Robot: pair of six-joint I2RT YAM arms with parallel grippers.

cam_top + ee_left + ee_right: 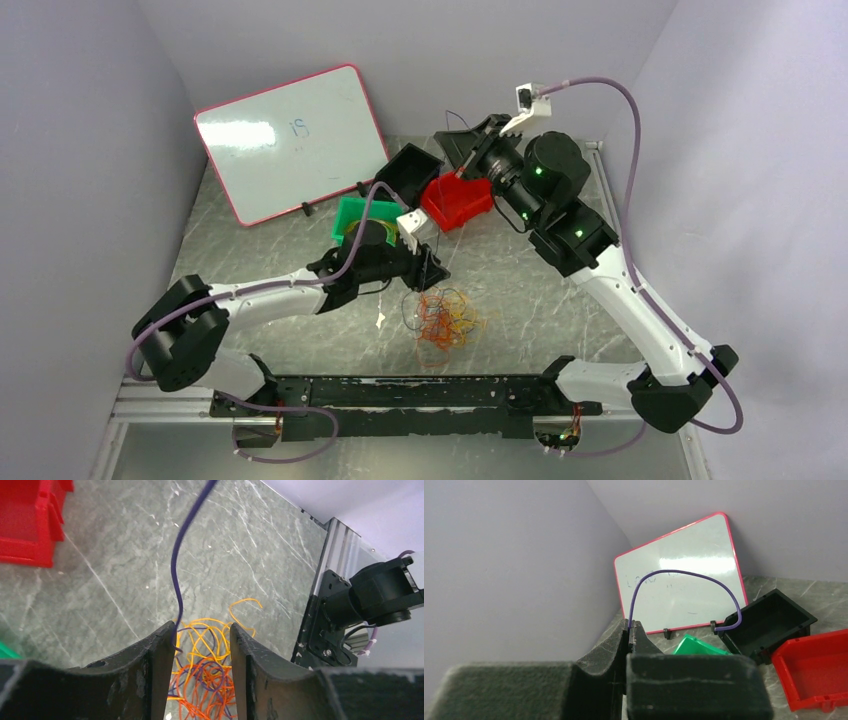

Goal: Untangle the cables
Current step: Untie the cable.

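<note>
The cables [446, 318] lie in a tangled bunch of orange, yellow and purple loops on the marble table, near the front middle. My left gripper [432, 268] hovers just above and behind the bunch. In the left wrist view it [202, 627] is open, the tangle [210, 672] shows between its fingers, and a loose purple cable [181, 560] runs up past the left fingertip. My right gripper [455, 145] is raised at the back over the bins. In the right wrist view it [631, 629] is shut on a purple cable [684, 574] that arches over towards the black bin [769, 625].
A black bin [412, 172], a red bin [458, 202] and a green bin [358, 215] stand at the back middle. A pink-framed whiteboard [290, 140] leans at the back left. Grey walls close in on the left, back and right. The arms' base rail [420, 392] runs along the front edge.
</note>
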